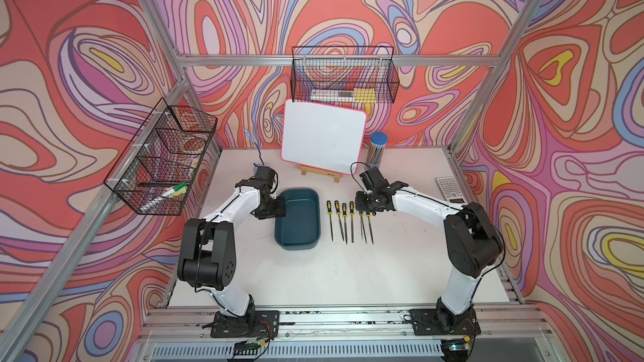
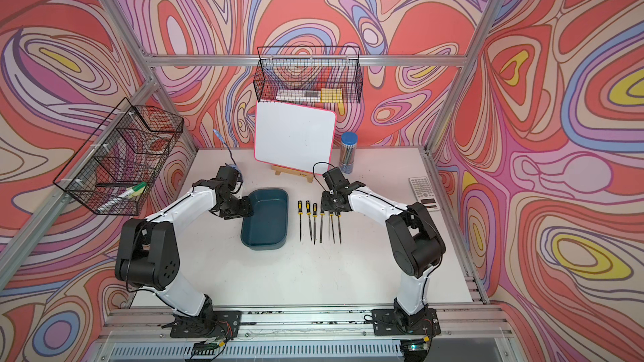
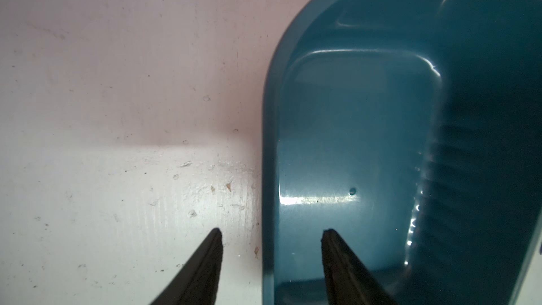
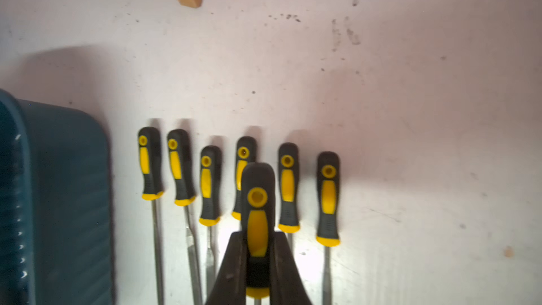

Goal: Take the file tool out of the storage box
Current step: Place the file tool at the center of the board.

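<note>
White worktop (image 1: 313, 273) lies open on the near side of the storage box (image 1: 299, 224), between the two arm bases. The teal box runs lengthwise from near to far. The left gripper (image 3: 272, 231) sits at the box's left wall with its fingers (image 3: 211, 259) spread apart. One is outside the wall over the worktop, the other over the box's floor, and they hold nothing.

Just right of the box, six black-and-yellow files (image 4: 209, 183) lie side by side, handles toward the far end. Over that row, outside the box, the right gripper (image 4: 258, 236) clamps the handle of a seventh file tool (image 4: 257, 198).

Beyond the box stand a whiteboard (image 1: 324, 137) on a wooden easel (image 1: 306, 170) and a pencil canister (image 1: 378, 149). A calculator (image 1: 449, 188) lies well to the box's right, near the worktop's edge. Wire baskets (image 1: 343, 78) hang on the frame behind and to the left.
</note>
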You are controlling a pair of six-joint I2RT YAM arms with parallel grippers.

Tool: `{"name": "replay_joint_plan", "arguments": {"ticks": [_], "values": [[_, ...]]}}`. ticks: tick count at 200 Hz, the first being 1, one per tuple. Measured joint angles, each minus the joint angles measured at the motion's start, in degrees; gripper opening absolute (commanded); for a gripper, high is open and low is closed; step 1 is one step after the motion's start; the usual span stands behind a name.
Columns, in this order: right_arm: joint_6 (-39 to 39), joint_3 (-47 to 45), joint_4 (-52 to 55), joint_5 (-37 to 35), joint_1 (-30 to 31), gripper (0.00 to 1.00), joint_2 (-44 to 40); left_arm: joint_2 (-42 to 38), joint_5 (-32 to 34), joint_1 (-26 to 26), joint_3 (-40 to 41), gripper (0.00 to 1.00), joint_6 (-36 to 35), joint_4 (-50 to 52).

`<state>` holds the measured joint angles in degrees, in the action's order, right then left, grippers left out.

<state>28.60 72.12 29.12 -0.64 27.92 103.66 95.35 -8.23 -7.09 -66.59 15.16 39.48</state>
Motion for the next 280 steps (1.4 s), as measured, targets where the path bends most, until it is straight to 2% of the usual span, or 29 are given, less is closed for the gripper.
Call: {"name": "replay_joint_plan", "arguments": {"ticks": [11, 27, 77, 157, 202, 236, 280], "values": [[-1.55, -0.72, 0.76, -0.5, -1.44, 0.0, -1.27, -0.11, -0.17, 0.0, -0.42, 0.75, 0.0, 0.0], [-4.17, -1.11, 1.75, -1.77, -3.67, 0.0, -2.6, -0.63, -0.22, 0.0, -1.01, 0.77, 0.07, 0.0], [-9.46, -1.75, 2.71, -5.57, -6.25, 0.0, -1.07, -2.91, -0.22, 0.0, -2.47, 0.78, 0.07, -0.04], [-10.54, -2.01, 1.09, -5.38, -6.38, 0.01, 4.92, -2.95, -0.17, 0.0, -2.8, 0.78, 0.09, 0.02], [-10.36, -1.99, -0.09, -4.5, -6.43, 0.11, 5.16, -2.93, -0.17, 0.0, -2.8, 0.78, 0.33, 0.02], [-10.27, -1.97, -0.39, -4.26, -6.45, 0.14, 6.01, -2.93, -0.2, 0.0, -2.8, 0.78, 0.63, 0.0], [-9.77, -1.97, -0.39, -3.91, -6.47, 0.34, 6.03, -2.93, 0.04, 0.0, -2.8, 0.81, 0.94, 0.02]]}}
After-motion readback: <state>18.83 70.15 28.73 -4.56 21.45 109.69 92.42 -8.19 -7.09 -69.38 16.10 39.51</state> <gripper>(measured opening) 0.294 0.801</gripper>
